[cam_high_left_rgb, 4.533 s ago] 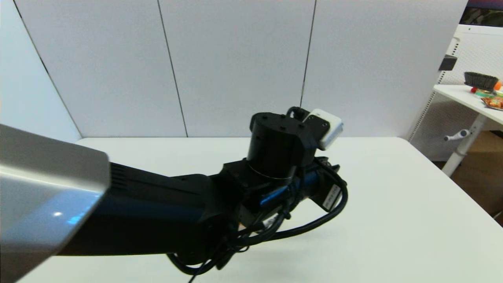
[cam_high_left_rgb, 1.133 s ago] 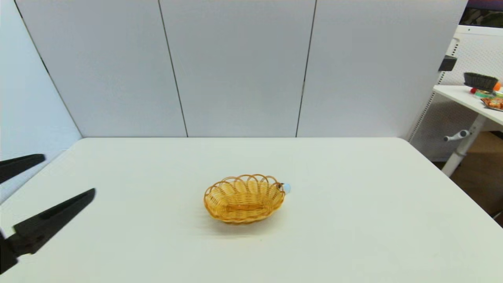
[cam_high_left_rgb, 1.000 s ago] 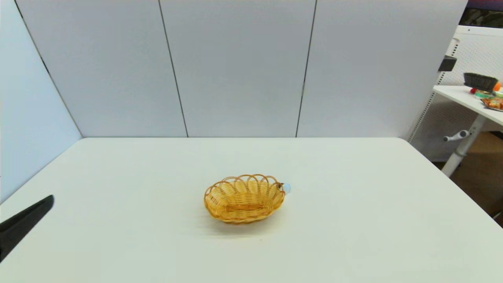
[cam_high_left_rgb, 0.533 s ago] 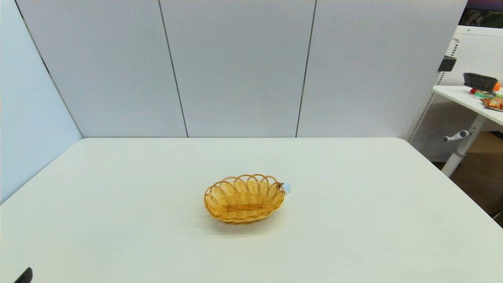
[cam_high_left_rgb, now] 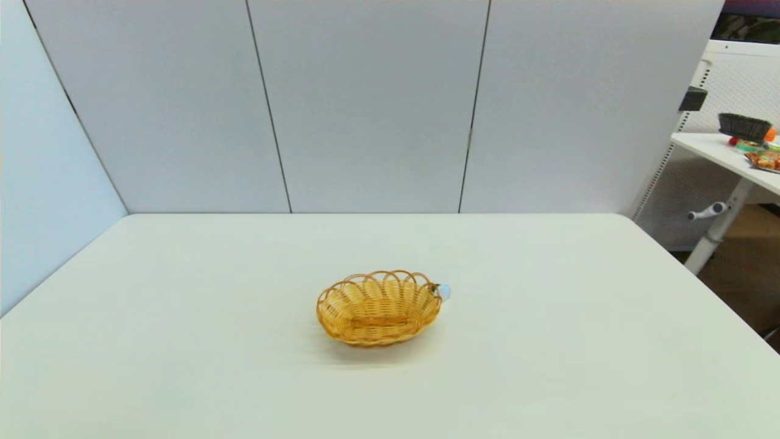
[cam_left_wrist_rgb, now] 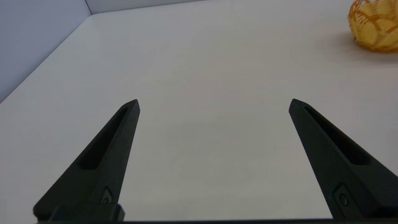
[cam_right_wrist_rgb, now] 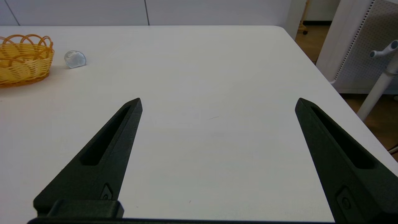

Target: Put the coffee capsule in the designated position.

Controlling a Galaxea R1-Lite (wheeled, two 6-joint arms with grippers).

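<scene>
Right wrist view | coffee capsule (cam_right_wrist_rgb: 75, 59) well apart from spread right end effector (cam_right_wrist_rgb: 218, 104)

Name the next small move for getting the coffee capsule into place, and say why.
Probably reach the right gripper toward the coffee capsule. It lies on the table just outside the wicker basket, on the robot's right side. Both grippers are open and empty; the left gripper is across the basket from it.
</scene>
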